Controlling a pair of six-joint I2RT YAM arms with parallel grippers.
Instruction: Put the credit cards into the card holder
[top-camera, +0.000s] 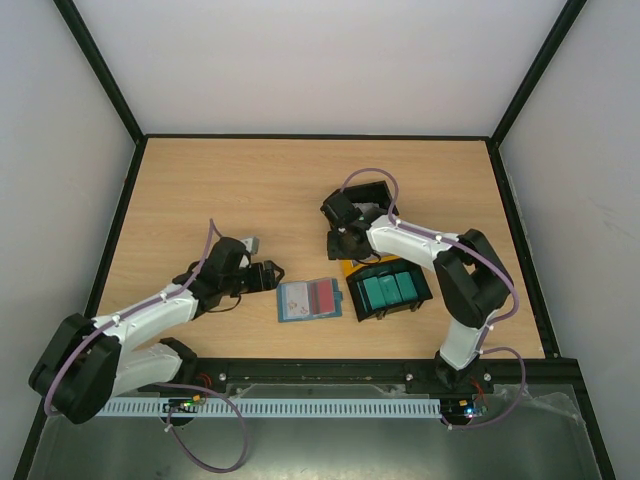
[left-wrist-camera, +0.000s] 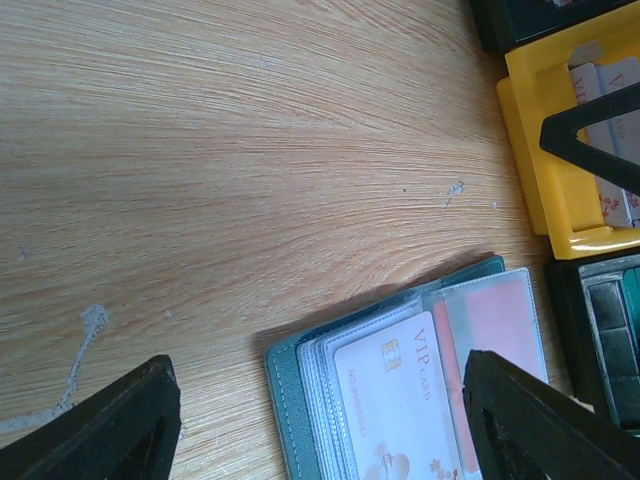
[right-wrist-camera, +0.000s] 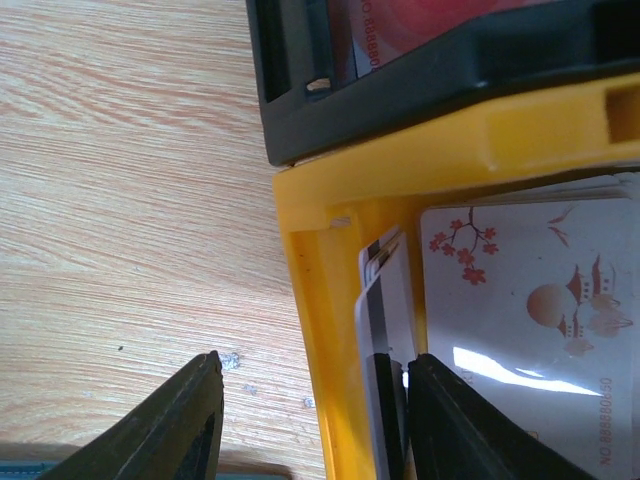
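Right wrist view: right pincer (right-wrist-camera: 315, 365) released, straddling the yellow bin (right-wrist-camera: 322, 270) wall, credit cards (right-wrist-camera: 520, 300) inside that bin, left pincer (left-wrist-camera: 320, 362) released over open card holder (left-wrist-camera: 285, 392) beside that bin.

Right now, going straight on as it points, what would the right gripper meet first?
Probably the yellow bin's side wall, which sits between the right gripper's fingers, with upright credit cards just inside; depth is unclear.
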